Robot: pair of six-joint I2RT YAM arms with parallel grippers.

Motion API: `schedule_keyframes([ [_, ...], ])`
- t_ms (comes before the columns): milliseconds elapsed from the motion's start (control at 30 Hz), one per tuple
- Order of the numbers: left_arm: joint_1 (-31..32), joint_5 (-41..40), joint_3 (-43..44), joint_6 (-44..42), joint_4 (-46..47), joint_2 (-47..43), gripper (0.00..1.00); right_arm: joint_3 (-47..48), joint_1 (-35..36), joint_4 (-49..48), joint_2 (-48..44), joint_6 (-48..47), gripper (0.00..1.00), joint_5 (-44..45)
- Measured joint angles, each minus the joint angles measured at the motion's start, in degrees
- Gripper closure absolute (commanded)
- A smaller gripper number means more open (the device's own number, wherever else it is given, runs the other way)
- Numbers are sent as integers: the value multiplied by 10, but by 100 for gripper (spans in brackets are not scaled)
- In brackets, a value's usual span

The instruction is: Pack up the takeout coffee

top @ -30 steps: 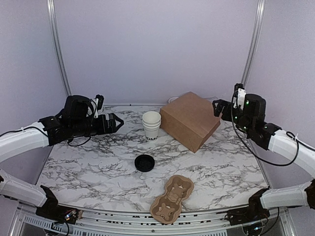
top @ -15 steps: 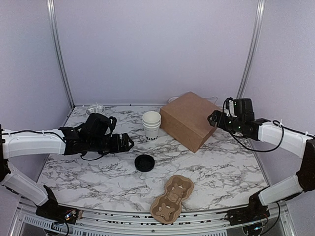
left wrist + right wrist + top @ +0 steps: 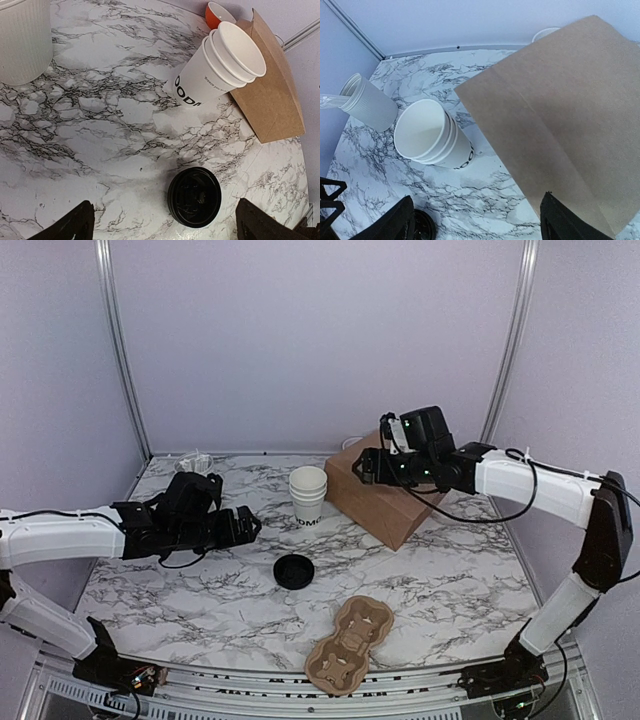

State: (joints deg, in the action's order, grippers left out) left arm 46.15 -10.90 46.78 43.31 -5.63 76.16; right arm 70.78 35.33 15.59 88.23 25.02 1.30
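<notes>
1. Now the nested white paper cups with black lettering (image 3: 308,497) stand mid-frame in the overhead view, with the round black plastic lid (image 3: 294,571) lying apart below them.
2. Left gripper (image 3: 250,525) and right gripper (image 3: 363,468) both gape wide, empty.
3. Best to centre the left one over the lid before closing.

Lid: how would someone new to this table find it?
Start at the brown bag at the back of the marble table. White cups stand left of it. Nearer the arms than the cups lies the lid, the only flat, round, black thing.
</notes>
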Motion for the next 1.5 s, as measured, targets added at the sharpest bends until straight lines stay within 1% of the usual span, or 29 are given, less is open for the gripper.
schedule_keyframes([
  [67, 0, -7, -7, 2, 0, -10, 1, 59, 18, 6, 57, -2, 21, 5],
  [233, 0, -22, -27, 8, 0, -40, 1, 134, 41, 26, 145, 2, 34, 4],
  [300, 0, -28, -36, 11, -1, -58, 1, 169, 46, 34, 182, 5, 37, -1],
  [433, 0, -42, -42, 10, -4, -80, 1, 219, 52, 47, 234, 13, 39, -9],
  [600, 0, -51, -42, 4, -7, -84, 1, 267, 52, 62, 281, 21, 37, -8],
  [767, 0, -52, -42, 1, -8, -84, 1, 275, 37, 64, 291, 29, 33, -9],
  [900, 0, -52, -42, 0, -8, -84, 1, 274, 5, 61, 291, 35, 29, -12],
  [1133, 0, -55, -42, 0, -8, -84, 1, 268, -47, 59, 291, 37, 28, -13],
  [1233, 0, -57, -42, -1, -8, -83, 1, 269, -40, 62, 291, 33, 28, -13],
  [1367, 0, -57, -42, -1, -8, -79, 1, 296, -3, 80, 291, 24, 30, -7],
  [1500, 0, -57, -42, -1, -9, -76, 1, 323, 36, 88, 291, 12, 38, 8],
])
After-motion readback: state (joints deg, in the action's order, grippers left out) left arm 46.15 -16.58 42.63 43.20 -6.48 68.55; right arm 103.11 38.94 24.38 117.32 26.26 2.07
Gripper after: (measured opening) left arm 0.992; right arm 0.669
